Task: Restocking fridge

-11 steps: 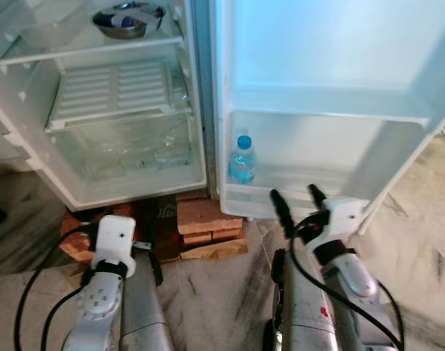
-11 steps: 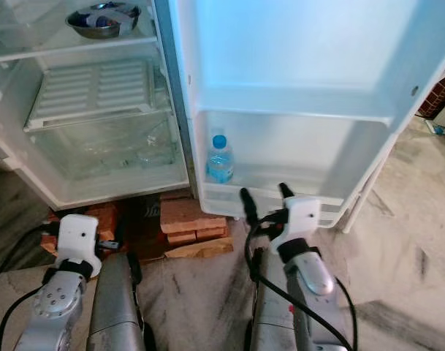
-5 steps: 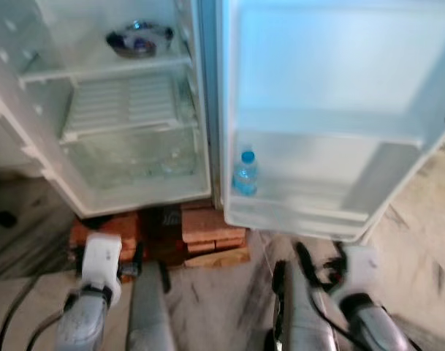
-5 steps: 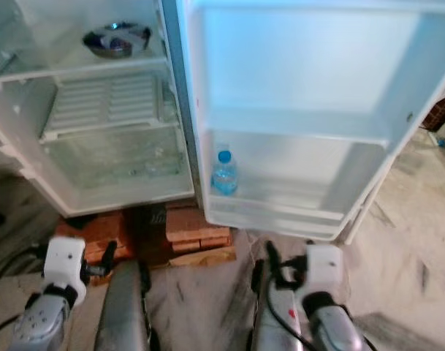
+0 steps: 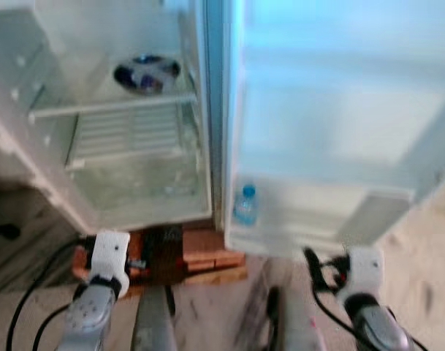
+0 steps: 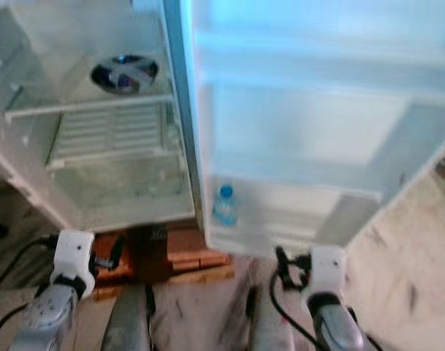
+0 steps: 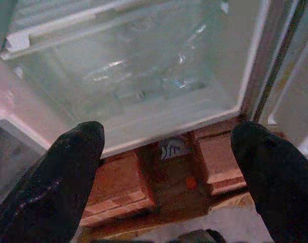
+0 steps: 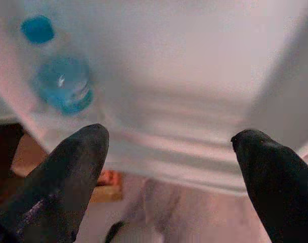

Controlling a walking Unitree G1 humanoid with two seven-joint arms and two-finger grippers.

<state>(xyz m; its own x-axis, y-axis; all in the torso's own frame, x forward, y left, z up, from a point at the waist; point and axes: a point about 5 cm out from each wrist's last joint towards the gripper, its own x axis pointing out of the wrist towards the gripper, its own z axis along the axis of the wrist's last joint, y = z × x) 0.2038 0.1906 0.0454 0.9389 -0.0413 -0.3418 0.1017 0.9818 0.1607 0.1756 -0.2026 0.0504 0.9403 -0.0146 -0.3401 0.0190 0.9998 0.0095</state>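
One small water bottle (image 5: 245,204) with a blue cap stands in the fridge door's lowest shelf (image 5: 310,219), ahead of the right pincer (image 8: 169,172); no label is readable. Both pincers, left (image 7: 169,167) included, gape wide and empty. Since a second ago the view has tilted up and both arms have risen.

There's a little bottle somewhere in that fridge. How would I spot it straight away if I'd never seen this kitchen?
Start at the big open white fridge door on the right. Drop to its lowest door shelf and look at the corner nearest the hinge. There stands a small clear plastic water bottle with a blue cap, upright and alone on that shelf, unlike the round metal bowl, which sits on a shelf inside the cabinet.
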